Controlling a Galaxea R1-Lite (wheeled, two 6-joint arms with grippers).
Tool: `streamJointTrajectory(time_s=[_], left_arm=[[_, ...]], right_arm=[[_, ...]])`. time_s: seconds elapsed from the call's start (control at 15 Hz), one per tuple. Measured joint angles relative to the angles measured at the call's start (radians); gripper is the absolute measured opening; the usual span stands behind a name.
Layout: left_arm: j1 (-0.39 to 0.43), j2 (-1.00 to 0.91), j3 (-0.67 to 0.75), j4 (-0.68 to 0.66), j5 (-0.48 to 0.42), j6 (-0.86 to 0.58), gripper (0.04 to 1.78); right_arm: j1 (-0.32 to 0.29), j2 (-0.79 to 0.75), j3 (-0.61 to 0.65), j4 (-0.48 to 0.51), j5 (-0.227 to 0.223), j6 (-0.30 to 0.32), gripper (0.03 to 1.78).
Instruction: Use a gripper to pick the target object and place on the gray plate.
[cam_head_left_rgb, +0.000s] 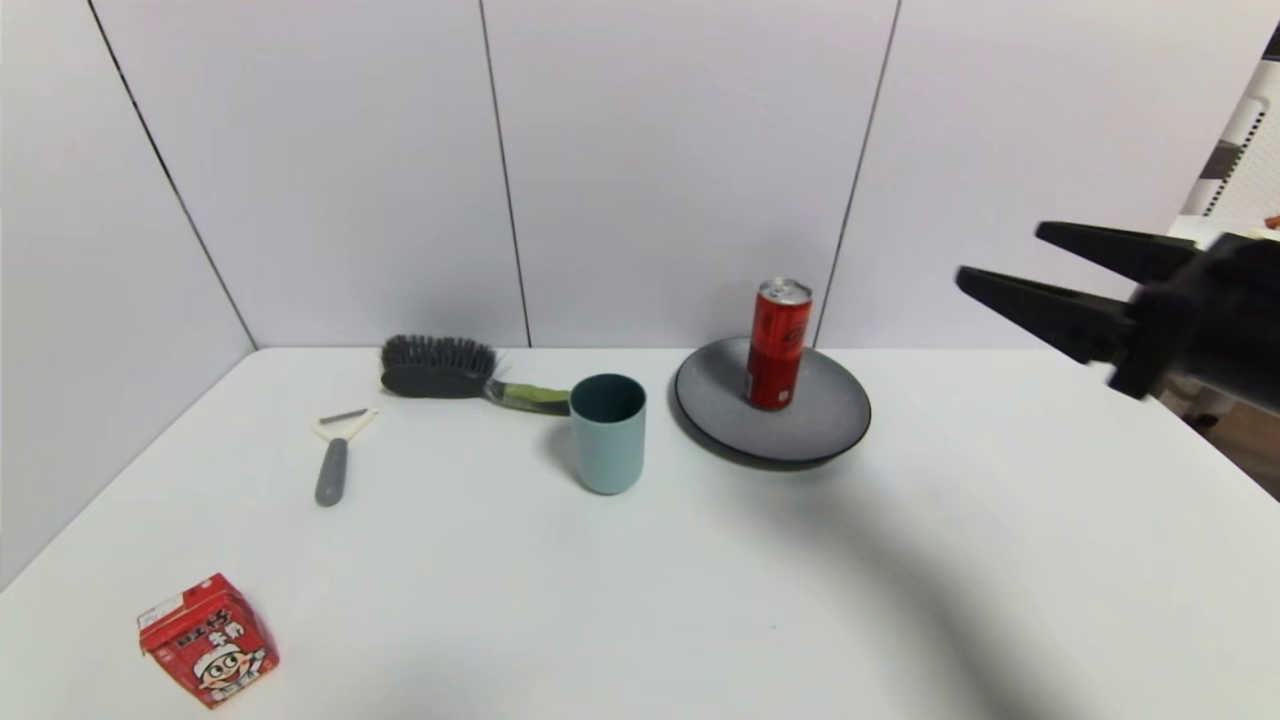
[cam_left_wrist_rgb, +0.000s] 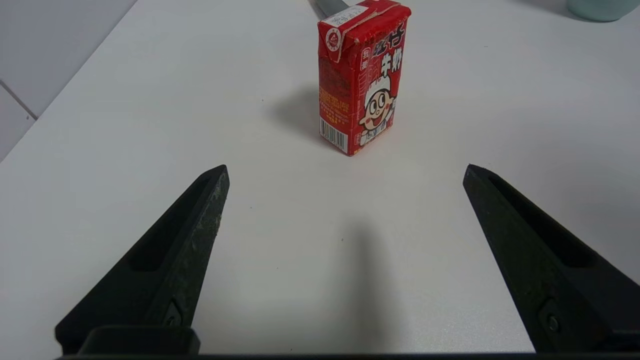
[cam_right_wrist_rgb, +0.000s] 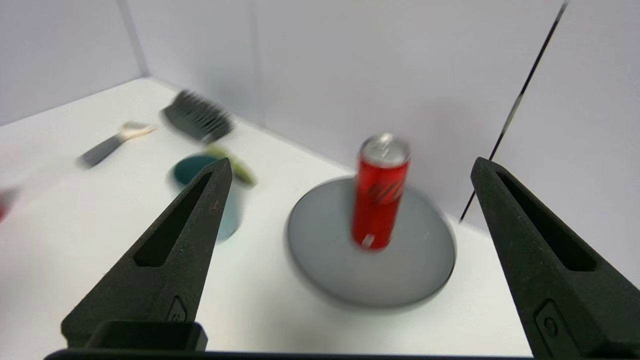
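Note:
The tall slim red can (cam_head_left_rgb: 779, 344) with a silver top stands upright on the dark gray plate (cam_head_left_rgb: 830, 420) near the back wall. It also shows in the right wrist view (cam_right_wrist_rgb: 379, 192), on the plate (cam_right_wrist_rgb: 325, 260). My right gripper (cam_head_left_rgb: 1000, 258) is open and empty, raised in the air well to the right of the can and apart from it; in its own view (cam_right_wrist_rgb: 350, 170) the jaws stand wide apart. My left gripper (cam_left_wrist_rgb: 345, 170) is open and empty, low over the table in front of the red carton (cam_left_wrist_rgb: 362, 75). It is out of the head view.
A blue-gray cup (cam_head_left_rgb: 607, 432) stands left of the plate. A black brush (cam_head_left_rgb: 440, 368) with a green handle lies behind it. A gray-handled peeler (cam_head_left_rgb: 333, 460) lies further left. The red cartoon-face carton (cam_head_left_rgb: 208, 640) sits at the front left. White walls close the back and left.

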Motion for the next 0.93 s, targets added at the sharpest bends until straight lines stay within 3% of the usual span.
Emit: streamJointTrajectory(time_s=[0.13,0.2,0.27,0.4,0.53,0.6,0.73,0.93], left_arm=[[0.0,0.0,0.0,0.0,0.0,0.0,1.69],[0.0,0.0,0.0,0.0,0.0,0.0,1.69],[0.0,0.0,0.0,0.0,0.0,0.0,1.69],[0.0,0.0,0.0,0.0,0.0,0.0,1.69],[0.0,0.0,0.0,0.0,0.0,0.0,1.69],[0.0,0.0,0.0,0.0,0.0,0.0,1.69],[0.0,0.0,0.0,0.0,0.0,0.0,1.69],[0.0,0.0,0.0,0.0,0.0,0.0,1.69]], right_arm=[[-0.03,-0.211,0.101,0.148,0.022,-0.007,1.66],[-0.06,-0.324,0.16,0.238,-0.001,-0.015,1.67],[-0.087,-0.416,0.214,0.315,-0.044,-0.026,1.67],[-0.142,-0.58,0.35,0.448,-0.197,-0.071,1.68],[-0.193,-0.725,0.476,0.514,-0.343,-0.094,1.69],[-0.208,-0.788,0.528,0.519,-0.377,-0.097,1.69],[-0.219,-0.91,0.607,0.541,-0.38,-0.098,1.69],[-0.221,-1.088,0.645,0.567,-0.35,-0.094,1.69]])
